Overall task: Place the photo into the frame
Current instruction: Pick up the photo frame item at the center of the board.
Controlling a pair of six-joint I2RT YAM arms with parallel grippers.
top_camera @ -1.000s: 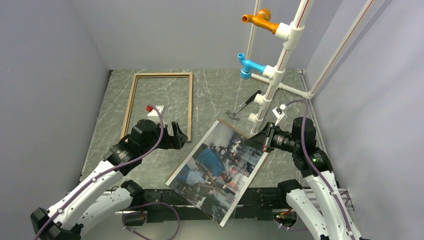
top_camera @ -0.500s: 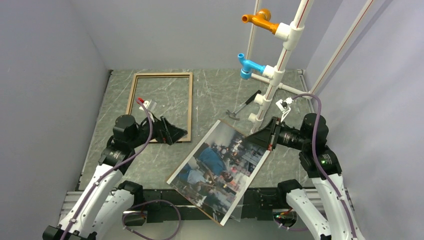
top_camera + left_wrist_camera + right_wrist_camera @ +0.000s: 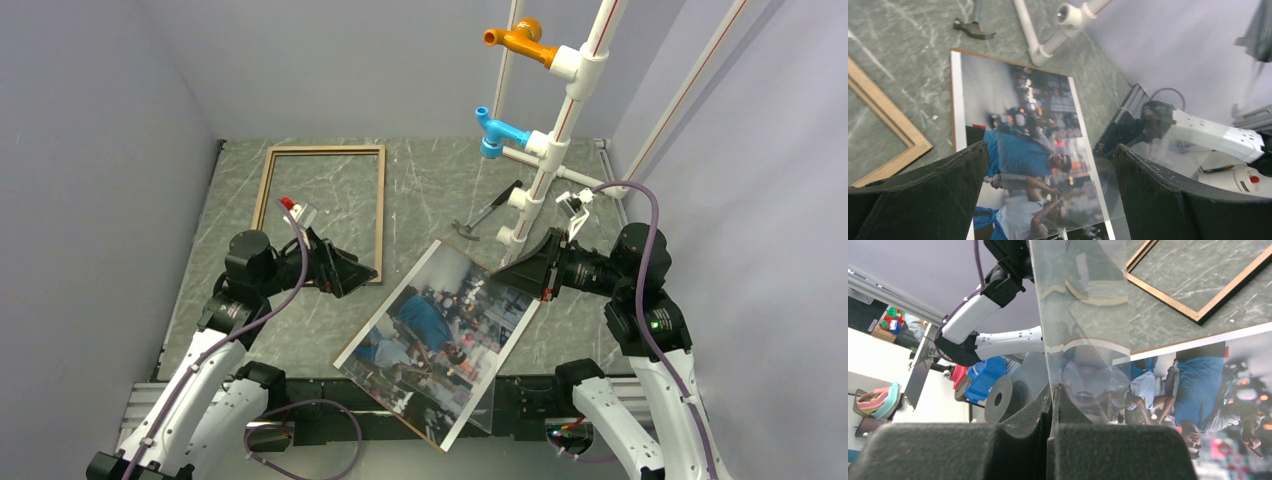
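Photo (image 3: 440,335) face up near the table's (image 3: 430,190) front edge, not yet in the empty frame (image 3: 381,200) lying apart on its left; right gripper (image 3: 507,271) pinched tight on a clear sheet's (image 3: 1083,315) edge over it; left gripper (image 3: 356,272) spread wide, holding nothing; insertion remains.

The white-and-black left arm (image 3: 185,365) rises from its base at the bottom left. Its elbow is bent and its dark wrist points toward the centre. Its black two-finger left gripper (image 3: 352,275) hangs with jaws spread wide, holding nothing. The white-and-black right arm (image 3: 640,410) climbs more steeply from the bottom right, with its wrist level and pointing left. Its black two-finger right gripper (image 3: 505,267) is pinched fully together on the edge of a thin clear sheet (image 3: 1078,315).
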